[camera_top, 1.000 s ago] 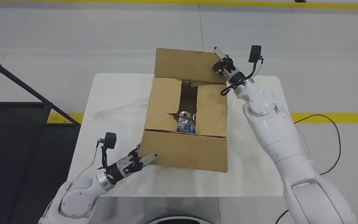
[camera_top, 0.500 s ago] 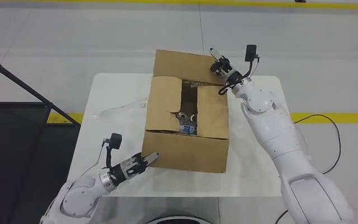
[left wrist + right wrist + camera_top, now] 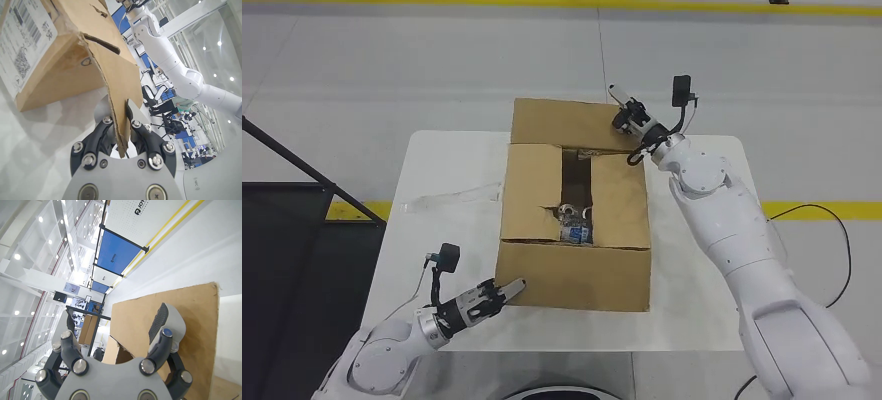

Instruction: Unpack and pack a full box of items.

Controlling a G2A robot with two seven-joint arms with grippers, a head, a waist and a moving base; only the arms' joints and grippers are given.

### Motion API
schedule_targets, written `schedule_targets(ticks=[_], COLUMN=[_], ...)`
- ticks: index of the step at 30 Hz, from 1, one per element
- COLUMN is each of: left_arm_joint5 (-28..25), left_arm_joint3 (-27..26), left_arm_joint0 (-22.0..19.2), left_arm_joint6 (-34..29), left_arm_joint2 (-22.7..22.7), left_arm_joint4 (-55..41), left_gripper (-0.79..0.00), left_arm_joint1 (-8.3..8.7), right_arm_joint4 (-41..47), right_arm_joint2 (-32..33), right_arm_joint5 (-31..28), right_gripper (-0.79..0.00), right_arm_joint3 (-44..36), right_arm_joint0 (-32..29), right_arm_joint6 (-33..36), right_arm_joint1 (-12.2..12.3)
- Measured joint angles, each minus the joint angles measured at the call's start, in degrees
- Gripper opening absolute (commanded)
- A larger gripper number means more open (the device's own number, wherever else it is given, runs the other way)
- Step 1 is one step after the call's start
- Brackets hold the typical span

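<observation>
While left gripper [image 3: 119, 113] clamps the near flap [image 3: 117, 75] of the brown cardboard box [image 3: 577, 272], right gripper [image 3: 115, 321] hangs spread wide, empty, by the far flap [image 3: 198, 317]. Box rests on white table [image 3: 442, 170].

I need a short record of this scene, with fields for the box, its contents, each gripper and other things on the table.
Box: brown cardboard box on the white table, top flaps partly open
Contents: plastic bottles with blue labels, seen through the gap between flaps
Left gripper: shut on the near flap, at its corner
Right gripper: open, over the far flap, near its right corner
Other: clear plastic strip, on the table left of the box
</observation>
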Motion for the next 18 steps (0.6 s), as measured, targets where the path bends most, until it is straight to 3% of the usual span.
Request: schedule_targets(ticks=[1,2,3,4,18], left_arm_joint5=[-0.08,-0.16,-0.27,-0.30,0.80], left_arm_joint3=[-0.01,0.00,0.05,0.10,1.69], left_arm_joint0=[0.11,0.22,0.31,0.35,0.48], left_arm_joint6=[0.01,0.02,0.02,0.02,2.35], left_arm_joint2=[0.02,0.04,0.04,-0.02,-0.48], left_arm_joint4=[0.00,0.01,0.13,0.37,4.30], left_gripper=[-0.613,-0.440,-0.028,0.000,0.000], left_arm_joint1=[0.04,0.09,0.15,0.20,0.78], right_arm_joint4=[0.01,0.05,0.07,0.05,-1.89], right_arm_joint2=[-0.09,-0.17,-0.29,-0.39,-2.24], right_arm_joint5=[0.07,0.16,0.32,0.50,5.58], right_gripper=[0.000,0.000,0.000,0.000,0.000], right_arm_joint3=[0.32,0.64,1.09,1.43,7.24], right_arm_joint0=[0.18,0.36,0.61,0.81,3.95], right_arm_joint6=[0.17,0.36,0.62,0.81,2.81], right_arm_joint1=[-0.15,-0.30,-0.50,-0.65,-2.98])
